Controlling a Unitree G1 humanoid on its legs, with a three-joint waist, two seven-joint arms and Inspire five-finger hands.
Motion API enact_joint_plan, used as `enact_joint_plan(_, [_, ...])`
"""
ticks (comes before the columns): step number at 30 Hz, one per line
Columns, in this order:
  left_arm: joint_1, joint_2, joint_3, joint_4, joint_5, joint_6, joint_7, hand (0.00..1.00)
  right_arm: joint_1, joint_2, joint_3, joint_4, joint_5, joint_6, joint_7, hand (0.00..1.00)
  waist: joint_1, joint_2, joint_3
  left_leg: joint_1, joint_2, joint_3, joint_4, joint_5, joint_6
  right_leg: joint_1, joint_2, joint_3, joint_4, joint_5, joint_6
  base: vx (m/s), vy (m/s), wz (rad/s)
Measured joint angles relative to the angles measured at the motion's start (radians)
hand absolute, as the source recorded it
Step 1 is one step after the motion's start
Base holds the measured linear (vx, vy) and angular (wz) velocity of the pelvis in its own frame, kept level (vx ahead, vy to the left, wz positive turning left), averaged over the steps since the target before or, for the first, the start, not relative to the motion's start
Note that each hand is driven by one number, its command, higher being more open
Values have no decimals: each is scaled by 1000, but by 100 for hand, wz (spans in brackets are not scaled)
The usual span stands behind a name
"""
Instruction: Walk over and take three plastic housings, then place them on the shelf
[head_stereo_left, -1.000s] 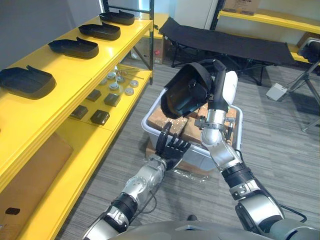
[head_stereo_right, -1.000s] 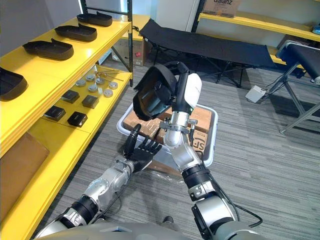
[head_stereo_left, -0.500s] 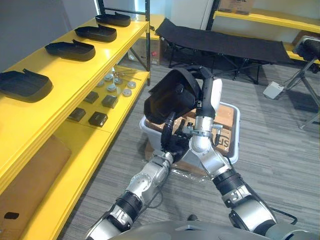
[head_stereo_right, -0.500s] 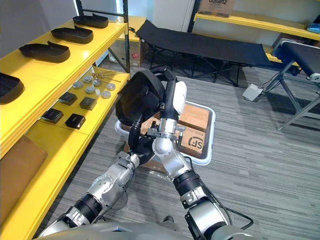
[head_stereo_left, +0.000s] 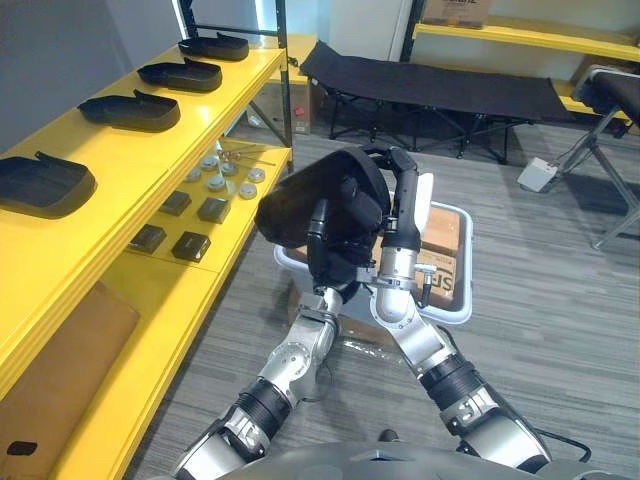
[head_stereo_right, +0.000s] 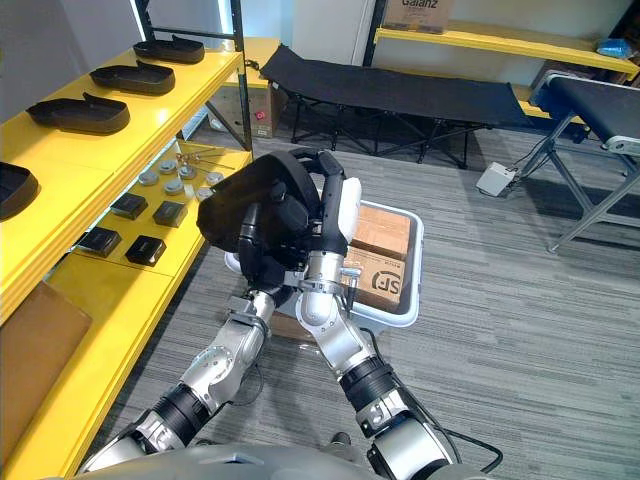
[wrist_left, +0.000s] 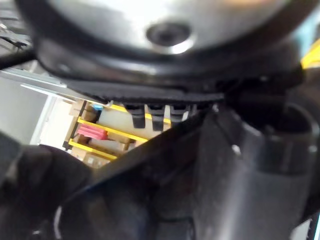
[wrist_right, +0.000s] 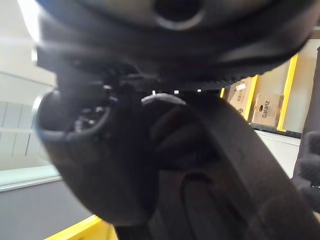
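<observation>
The black plastic housing (head_stereo_left: 320, 205) is held up in the air at the middle of the head view, between both hands. The right hand (head_stereo_left: 400, 200) stands at the housing's 3 o'clock side and grasps it, with fingers (head_stereo_left: 385, 155) hooked over its upper rim. The left hand (head_stereo_left: 328, 262) is set against the housing from 6 o'clock; whether it grips or only props I cannot tell, dark on dark. On the floor behind the arms, at about 4 o'clock from the housing, sits a pale bin (head_stereo_left: 452, 314) with cardboard boxes (head_stereo_left: 440, 235) in it. The yellow shelf (head_stereo_left: 150, 150) runs from 8 to 11 o'clock, with four more housings (head_stereo_left: 130, 110) in a row on its top board. Small dark blocks (head_stereo_left: 190, 245) and round metal discs (head_stereo_left: 215, 165) lie on the board below. A black folding cot (head_stereo_left: 430, 85) stands at 1 o'clock.
</observation>
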Motion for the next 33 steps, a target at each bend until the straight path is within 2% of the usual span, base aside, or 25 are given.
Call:
enact_joint_plan(6, [0, 3, -3, 2, -3, -109, -72, 0, 25, 2, 32, -28, 9, -9, 12, 0, -18, -7, -5, 0, -1, 11, 0, -1, 0, -8, 0, 12, 0, 0, 0, 41, 16, -6])
enact_joint_plan(11, [-5, -1, -8, 18, -3, -175, -94, 0, 42, 9, 68, -46, 28, -22, 23, 0, -25, -20, -14, 0, -2, 16, 0, -2, 0, -9, 0, 21, 0, 1, 1, 31, 14, -4])
enact_joint_plan(14, [-5, -5, -17, 53, -3, -190, -118, 0, 62, 32, 70, -46, 36, -22, 24, 0, -23, -20, -14, 3, -2, 16, 1, -5, -1, -11, 0, 21, 0, 1, 1, 0, 0, 0])
enact_joint_plan(18, [-6, -7, -36, 65, -3, -253, -135, 0, 65, 30, 70, -45, 49, -19, 40, 0, -24, -20, -15, 5, -1, 16, 5, -8, -2, -9, 0, 22, 0, 1, 1, 0, 0, 0])
enact_joint_plan(23, [-5, -24, -39, 85, -1, -321, -80, 0, 80, 31, 70, -45, 71, 20, 63, 0, -25, -19, -15, 5, -1, 16, 4, -9, -4, -10, 0, 22, 0, 1, 1, 0, 0, 0])
enact_joint_plan(26, [9, -32, -12, 83, 77, -342, 26, 0, 107, 36, 57, -40, 78, 51, 81, 0, -24, -19, -15, 5, -1, 16, 3, -10, -4, -10, 0, 22, 1, 1, 1, 21, 10, 0])
enact_joint_plan(27, [19, -34, 23, 81, 192, -346, 98, 0, 122, 43, 43, -36, 82, 66, 87, 100, -24, -19, -14, 4, -2, 16, 1, -10, -4, -11, 0, 22, 5, 1, 1, 35, 14, 0])
enact_joint_plan(28, [24, -35, 45, 80, 272, -348, 142, 0, 131, 46, 33, -35, 90, 67, 94, 100, -24, -19, -14, 4, -2, 16, 1, -10, -4, -11, 0, 22, 5, 1, 1, 0, 0, 0])
enact_joint_plan(30, [55, -37, 134, 34, 595, -348, 312, 0, 166, 49, 4, -30, 118, 68, 129, 100, -26, -18, -14, 4, -3, 18, 0, -10, -4, -7, 1, 22, 6, 1, 1, 21, 7, -1])
enact_joint_plan(31, [58, -40, 158, 24, 686, -348, 366, 0, 175, 50, -2, -30, 122, 68, 143, 100, -26, -18, -14, 4, -3, 18, 0, -10, -4, -7, 1, 21, 6, 1, 1, 0, 0, 0])
enact_joint_plan(33, [62, -45, 259, -16, 970, -346, 547, 0, 211, 49, -13, -31, 163, 68, 190, 100, -30, -14, -15, 4, -4, 18, 0, -10, -4, -7, 1, 21, 6, 1, 1, 0, 0, 0])
